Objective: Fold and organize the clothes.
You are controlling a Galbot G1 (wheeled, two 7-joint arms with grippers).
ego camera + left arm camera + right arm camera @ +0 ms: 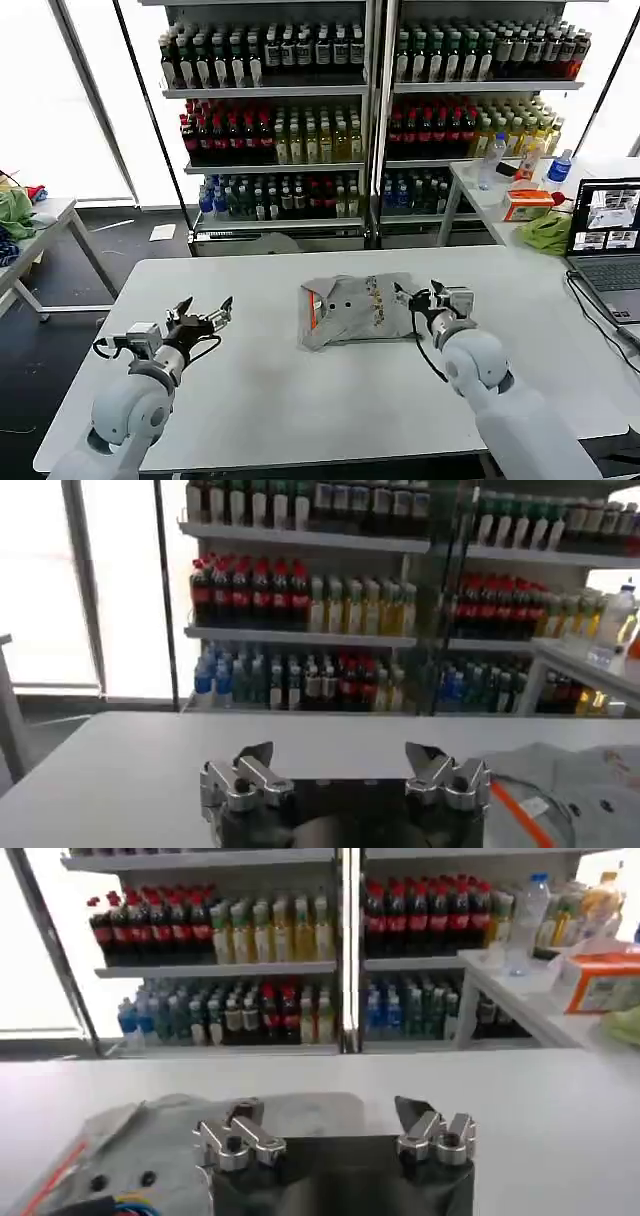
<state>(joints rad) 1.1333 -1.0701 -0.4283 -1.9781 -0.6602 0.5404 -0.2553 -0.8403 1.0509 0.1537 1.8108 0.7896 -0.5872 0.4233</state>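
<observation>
My left claw [204,313] hovered over the left part of the white surface [250,390], its two fingers spread wide with nothing between them. From the left wrist camera the same claw [344,773] stood open above bare white surface, and the edge of the grey shirt [575,780] lay off to one side, well apart from the fingertips, with a strip of its reddish collar lining [520,808] showing.

The light grey shirt [355,310] lay at the middle of the surface, already folded into a compact, roughly rectangular bundle. Its reddish collar lining [312,310] faced my left side and the small colourful print [377,296] sat toward my right.

My right claw [422,298] was just beside the shirt's right edge, low over the surface. From the right wrist camera its fingers [436,1131] were parted wide and held nothing, and the shirt [150,1143] lay beneath and in front of the claw [338,1132]; I could not tell whether a fingertip touched the cloth.

Behind the surface stood shelves of bottled drinks [300,110]. On the right a side table carried a bright green cloth [547,232], and an open laptop [605,235] sat at the surface's right end.
</observation>
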